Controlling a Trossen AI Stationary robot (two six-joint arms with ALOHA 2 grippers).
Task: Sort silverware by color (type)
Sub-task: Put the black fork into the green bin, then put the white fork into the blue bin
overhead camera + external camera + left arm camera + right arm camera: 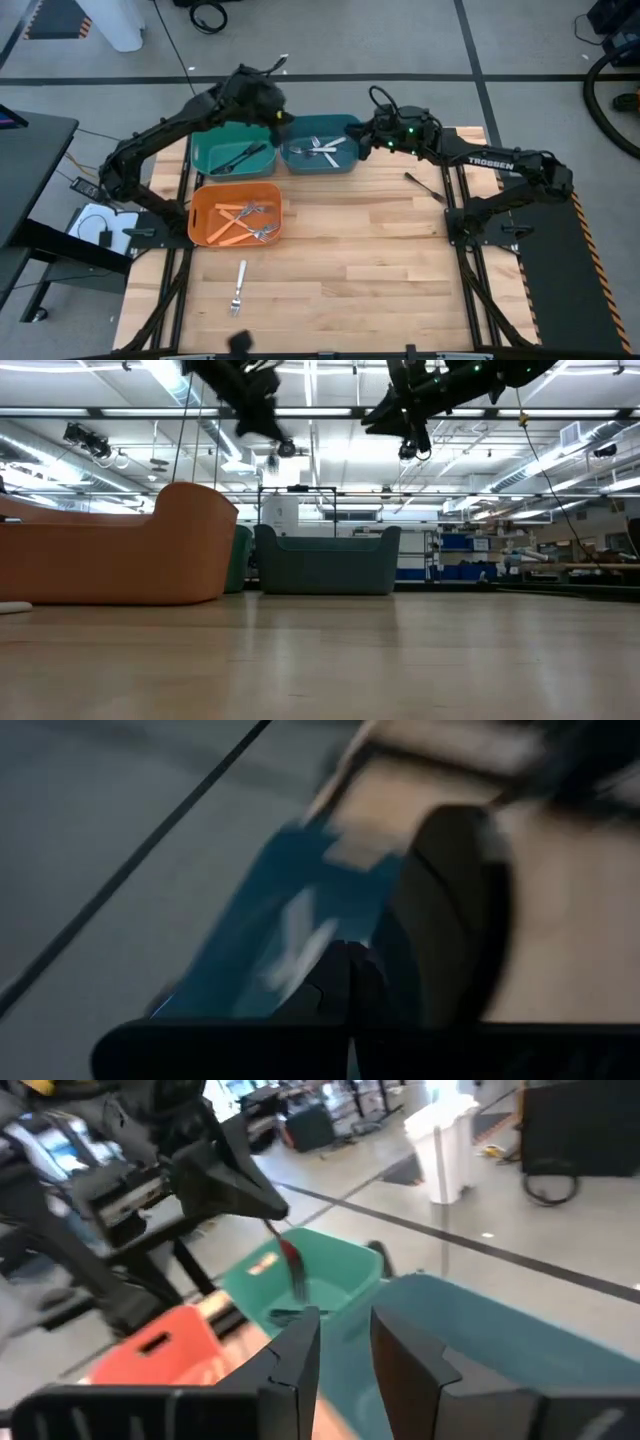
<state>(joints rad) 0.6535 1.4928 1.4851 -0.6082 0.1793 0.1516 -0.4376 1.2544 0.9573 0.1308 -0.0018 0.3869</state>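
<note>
My left gripper [278, 117] hangs above the gap between the green bin [232, 152] and the blue bin [320, 152]. It is shut on a slim piece of silverware [292, 1265], reddish-orange at the top and dark below. My right gripper [358, 135] hovers over the blue bin's right end, open with nothing between its fingers [300, 1350]. Black forks [240, 156] lie in the green bin and silver ones [322, 147] in the blue bin. Orange-handled ones [245, 220] lie in the orange bin [205, 228]. One fork [238, 285] lies on the table near the front, another [425, 187] at the right. My left gripper pinches the silverware's reddish-orange upper end [275, 1230] between its two fingertips. The piece hangs down below the fingers, tilted a little, clear of the bins and above the green bin. In the left wrist view the shut fingers hide the contact.
The three bins stand close together on the table's far left half. Bare wood stretches across the middle and the near right. Beyond the table's far edge is grey floor with cables.
</note>
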